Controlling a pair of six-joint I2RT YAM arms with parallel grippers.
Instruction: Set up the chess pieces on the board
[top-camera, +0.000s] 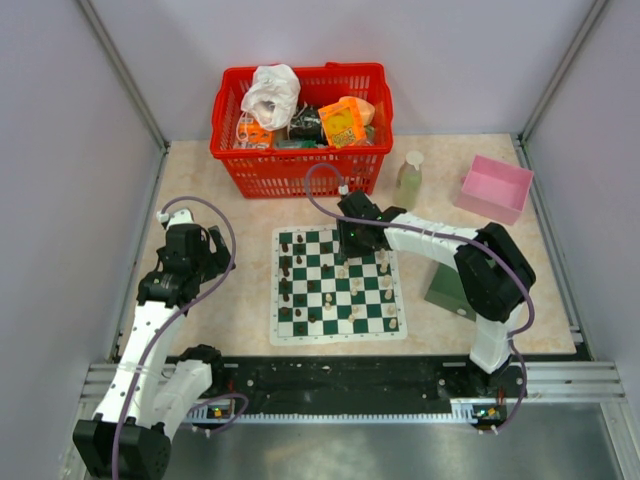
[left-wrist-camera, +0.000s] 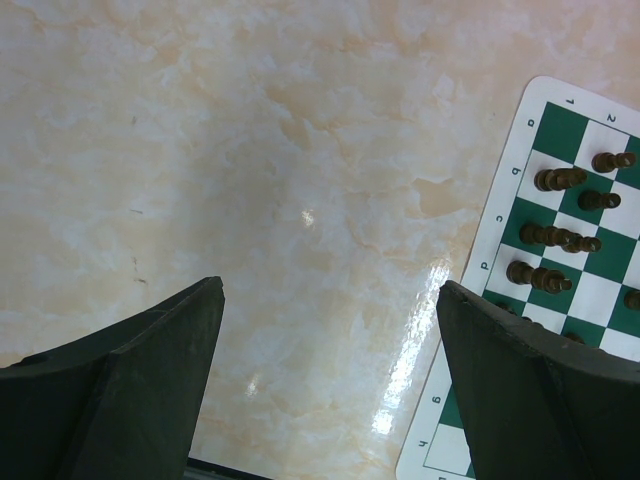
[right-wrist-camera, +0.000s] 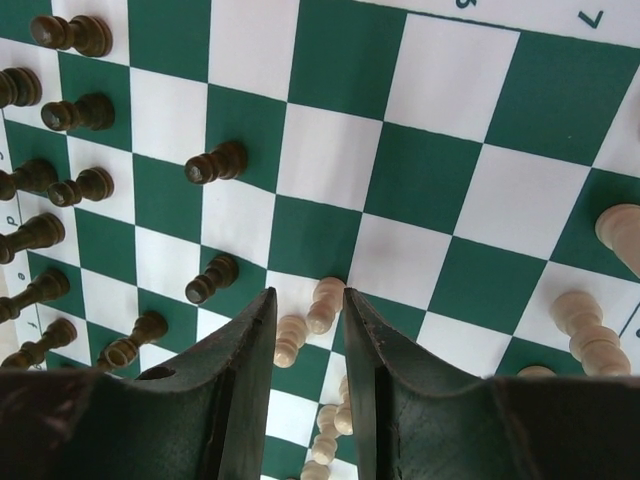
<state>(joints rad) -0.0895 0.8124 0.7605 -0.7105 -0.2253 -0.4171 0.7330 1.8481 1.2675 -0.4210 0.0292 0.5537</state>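
The green and white board (top-camera: 340, 335) lies in the middle of the table. Dark brown chess pieces (top-camera: 286, 285) stand on its left columns, and cream ones (top-camera: 385, 265) are spread over the middle and right. My right gripper (top-camera: 347, 250) hangs low over the board's far middle. In the right wrist view its fingers (right-wrist-camera: 308, 295) stand slightly open around an upright cream pawn (right-wrist-camera: 326, 303), which is close to the right finger with a gap on the left. A second cream pawn (right-wrist-camera: 289, 340) stands beside it. My left gripper (left-wrist-camera: 330, 288) is wide open and holds nothing, over bare table left of the board (left-wrist-camera: 560, 130).
A red basket (top-camera: 300, 170) full of packets stands at the back. A small bottle (top-camera: 409, 180) and a pink box (top-camera: 493, 188) are at the back right. A dark green box (top-camera: 445, 290) lies right of the board, under the right arm.
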